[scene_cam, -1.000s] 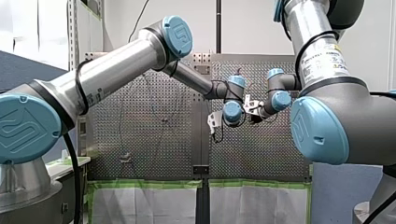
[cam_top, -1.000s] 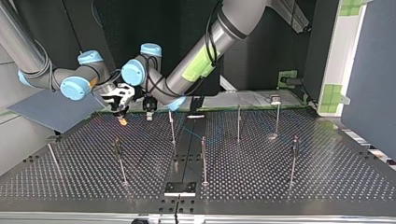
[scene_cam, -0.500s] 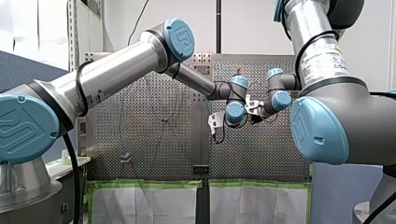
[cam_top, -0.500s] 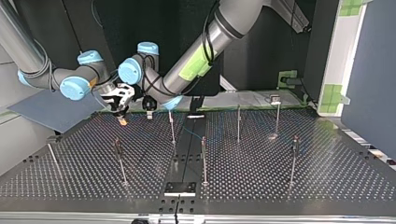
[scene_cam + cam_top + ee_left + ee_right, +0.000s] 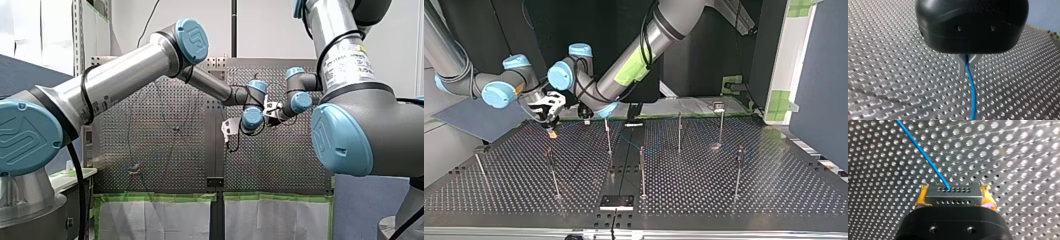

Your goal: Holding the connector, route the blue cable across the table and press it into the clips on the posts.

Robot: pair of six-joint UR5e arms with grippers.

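My right pincer [image 5: 955,198] pinches the connector [image 5: 953,195]; my left pincer [image 5: 967,66], just beside, nips the blue cable [image 5: 971,87]. In the top view the posts [image 5: 608,136] lie rightward and nearer.

— That table [image 5: 885,62] is bare metal, isn't it? Shiny, and dimpled all over with holes.
— Yes. The posts [image 5: 642,172] are thin metal rods. The blue cable [image 5: 971,87] looks smooth and plastic-sheathed, with a slight gloss.
— And the connector [image 5: 953,192]?
— A dull grey matt block, pierced by rows of tiny holes. The pads [image 5: 921,199] on the right gripper [image 5: 954,197] are yellow and crinkled at the edges.
— Both housings look like black plastic with a soft sheen. The left gripper [image 5: 967,72] has plain grey metal fingers [image 5: 962,67].
— The left arm [image 5: 125,70] and right arm [image 5: 345,55] are brushed silver tubes with glossy blue caps.
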